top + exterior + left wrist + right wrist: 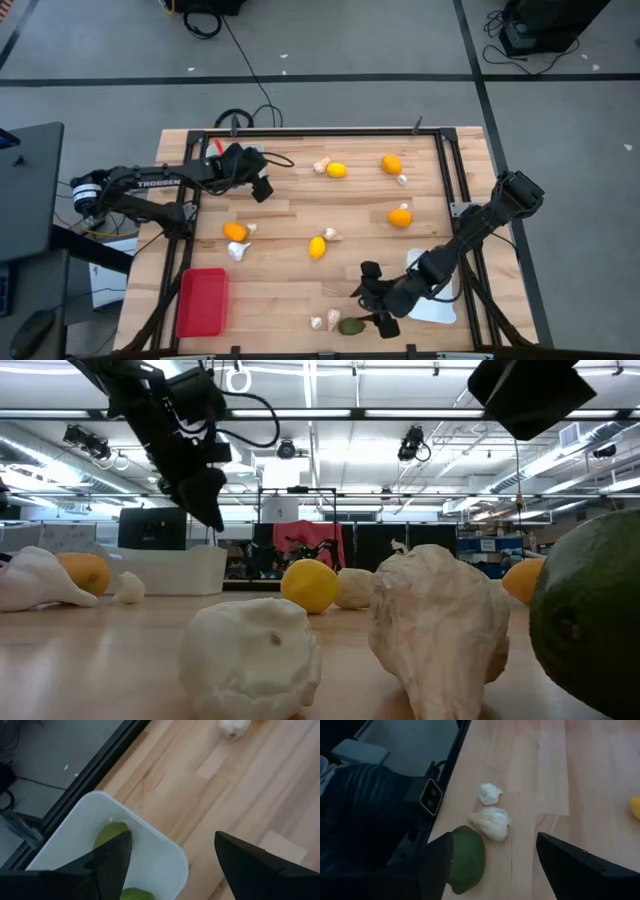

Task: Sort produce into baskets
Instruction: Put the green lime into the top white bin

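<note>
- Grey floor (330, 40) crossed by dark tape lines, black cables trailing across it.
- Wooden table (300, 205) in a black frame.
- Ceiling strip lights (420, 412); perhaps a red cloth (322, 545) far behind.

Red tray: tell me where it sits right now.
In the high view the red tray lies at the table's near left corner, below an orange fruit and a garlic piece.

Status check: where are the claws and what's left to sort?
Left claw open over far-left white tray, green fruit inside. Right claw open at the near edge by a green fruit and garlic. Lemons still loose.
</note>
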